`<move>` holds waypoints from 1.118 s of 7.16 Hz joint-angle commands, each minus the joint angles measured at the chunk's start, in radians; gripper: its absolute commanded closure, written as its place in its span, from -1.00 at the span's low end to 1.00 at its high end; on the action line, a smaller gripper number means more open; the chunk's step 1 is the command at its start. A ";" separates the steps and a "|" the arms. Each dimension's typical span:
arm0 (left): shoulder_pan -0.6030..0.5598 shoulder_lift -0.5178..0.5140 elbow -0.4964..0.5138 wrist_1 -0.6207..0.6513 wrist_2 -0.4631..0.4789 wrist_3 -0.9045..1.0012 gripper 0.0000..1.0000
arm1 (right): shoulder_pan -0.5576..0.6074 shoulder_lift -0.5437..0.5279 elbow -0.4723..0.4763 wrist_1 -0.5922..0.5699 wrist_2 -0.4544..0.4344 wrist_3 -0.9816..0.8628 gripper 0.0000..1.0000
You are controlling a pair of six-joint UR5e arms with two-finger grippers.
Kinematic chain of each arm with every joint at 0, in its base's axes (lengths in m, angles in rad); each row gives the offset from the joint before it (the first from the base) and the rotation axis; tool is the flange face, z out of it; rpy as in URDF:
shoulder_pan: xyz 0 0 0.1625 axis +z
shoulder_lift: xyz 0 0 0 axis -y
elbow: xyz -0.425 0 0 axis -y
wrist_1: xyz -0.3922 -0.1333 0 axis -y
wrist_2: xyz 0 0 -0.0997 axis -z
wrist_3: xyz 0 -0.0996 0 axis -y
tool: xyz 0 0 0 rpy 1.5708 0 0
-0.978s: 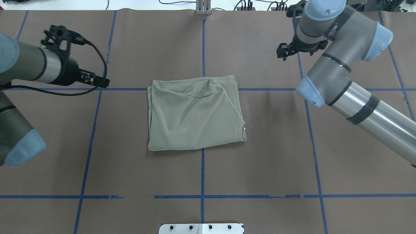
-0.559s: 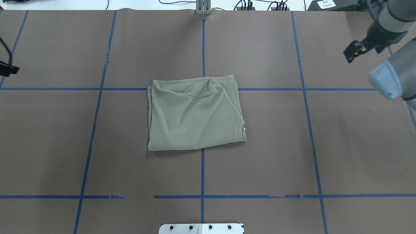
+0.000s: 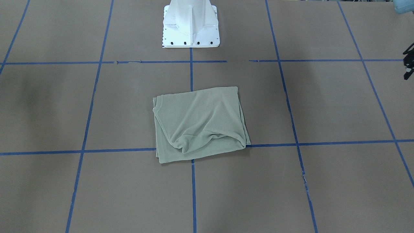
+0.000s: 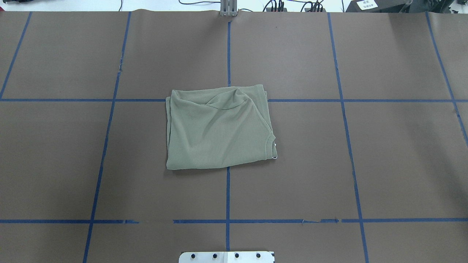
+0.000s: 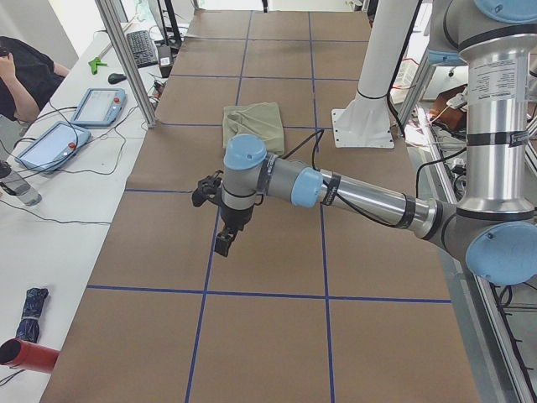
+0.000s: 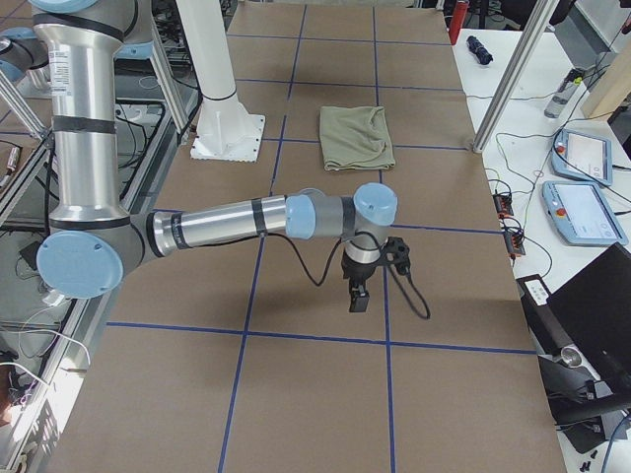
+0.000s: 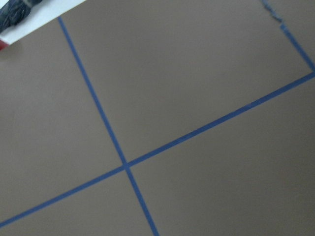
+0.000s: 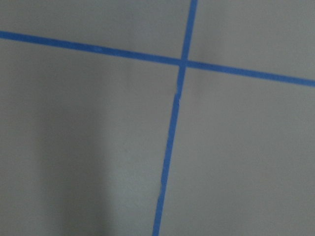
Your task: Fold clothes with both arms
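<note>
Your left arm's black two-finger gripper (image 5: 223, 243) is hanging fingers-down over the table, close to a blue tape line. In the front-facing view only a sliver of it is peeking in at the right edge, so you cannot tell whether its fingers are apart or together. Your right arm's black two-finger gripper (image 6: 358, 296) is pointing down likewise above a tape line at the opposite end, and its fingers cannot be judged either. Neither one is carrying anything.

Both silver-and-grey jointed arms with light-blue caps, the left (image 5: 352, 189) and the right (image 6: 227, 219), are reaching out low and sideways from the edge of the table. Each wrist camera is showing you mostly brown paper and crossing blue tape.

The pale sage-green knit shirt (image 4: 217, 128) is lying folded into a rough rectangle at the middle of the brown paper-covered table (image 4: 384, 164), well apart from both grippers. It is covering the crossing of the centre tape line and a cross line, with its round neck at the robot's right edge and a soft ridge wrinkling the far side.
</note>
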 commanded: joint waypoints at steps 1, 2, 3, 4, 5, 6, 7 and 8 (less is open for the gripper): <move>-0.036 0.043 0.060 0.061 -0.051 0.072 -1.00 | 0.039 -0.113 0.000 0.015 0.029 -0.011 -1.00; -0.036 0.079 0.065 0.057 -0.096 0.102 -1.00 | 0.042 -0.121 -0.003 0.016 0.031 -0.011 -1.00; -0.036 0.082 0.065 0.056 -0.118 0.103 -1.00 | 0.050 -0.131 0.003 0.030 0.032 -0.012 -1.00; -0.036 0.082 0.065 0.058 -0.134 0.100 -1.00 | 0.051 -0.147 -0.004 0.093 0.043 -0.009 -1.00; -0.039 0.079 0.059 0.063 -0.136 0.093 -1.00 | 0.051 -0.148 -0.003 0.107 0.067 -0.009 -1.00; -0.040 0.064 0.071 0.066 -0.127 0.090 -1.00 | 0.053 -0.147 -0.003 0.107 0.068 -0.009 -1.00; -0.042 0.065 0.071 0.066 -0.127 0.090 -1.00 | 0.053 -0.147 0.000 0.107 0.066 -0.009 -1.00; -0.047 0.068 0.071 0.064 -0.130 0.090 -1.00 | 0.054 -0.147 0.000 0.109 0.066 -0.009 -1.00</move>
